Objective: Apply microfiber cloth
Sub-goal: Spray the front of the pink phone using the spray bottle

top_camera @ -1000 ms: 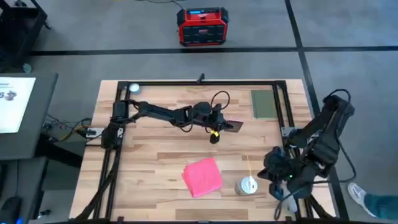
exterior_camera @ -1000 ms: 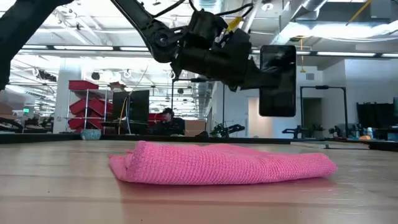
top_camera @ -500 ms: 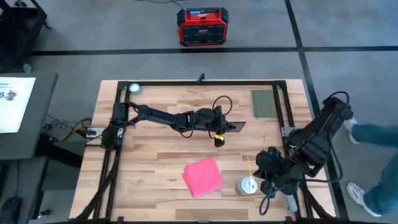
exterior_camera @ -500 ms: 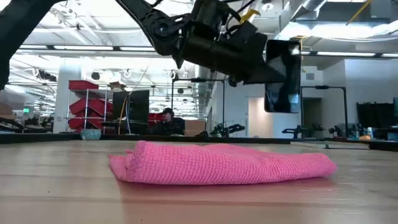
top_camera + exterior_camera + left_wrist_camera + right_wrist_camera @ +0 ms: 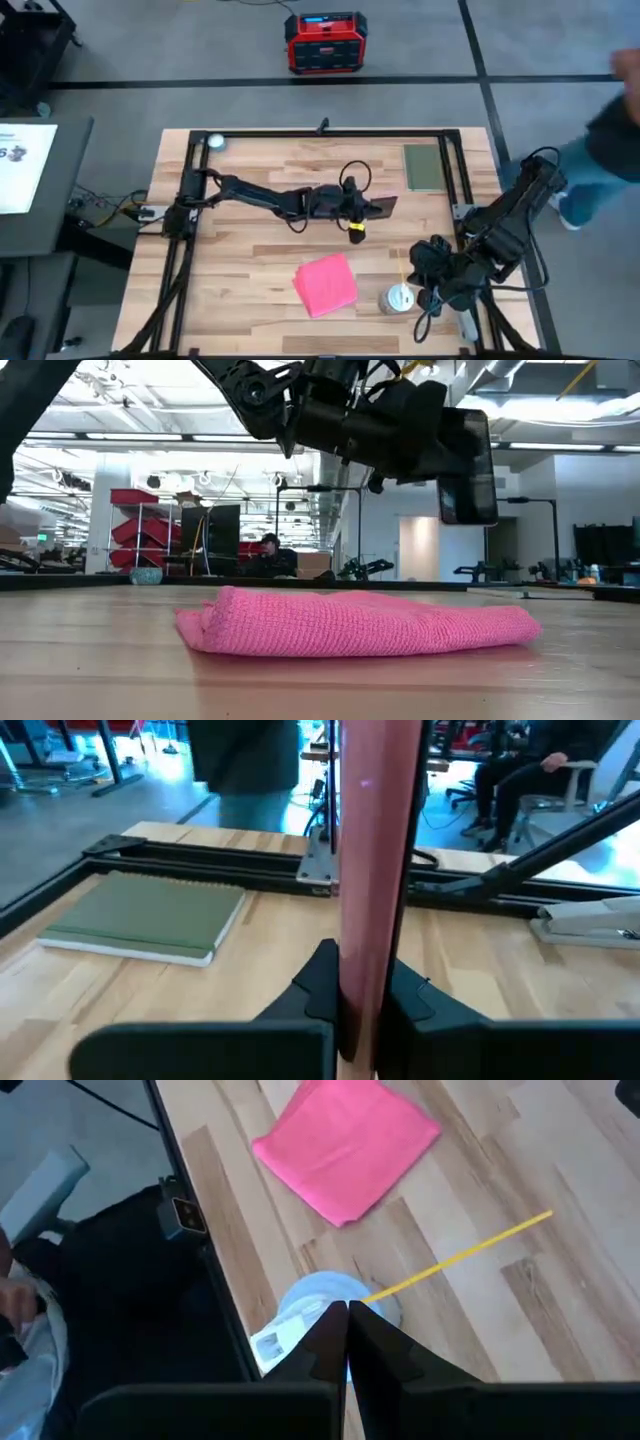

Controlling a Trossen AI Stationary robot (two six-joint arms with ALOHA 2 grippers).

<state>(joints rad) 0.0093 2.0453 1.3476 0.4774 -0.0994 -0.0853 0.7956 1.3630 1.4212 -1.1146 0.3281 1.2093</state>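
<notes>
Microfiber cloth (image 5: 326,284): one piece, bright reddish-pink, soft knit-textured fabric. Roughly square outline, corners turned askew to the table (image 5: 240,260) edges. Lies flat on the wood, folded into a low, slightly puffed pad with a rounded fold at one end, seen in the low view (image 5: 355,622). Not gripped. Position: near the right claw (image 5: 432,292), apart from it; below and well apart from the raised left claw (image 5: 362,207).

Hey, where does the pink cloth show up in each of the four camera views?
High view: pink cloth lies on the table's near half, left of the small white container.
Low view: flat across the middle foreground.
Left wrist view: not in it.
Right wrist view: upper middle.
Shared landmark: the white container, beside the cloth.
</notes>
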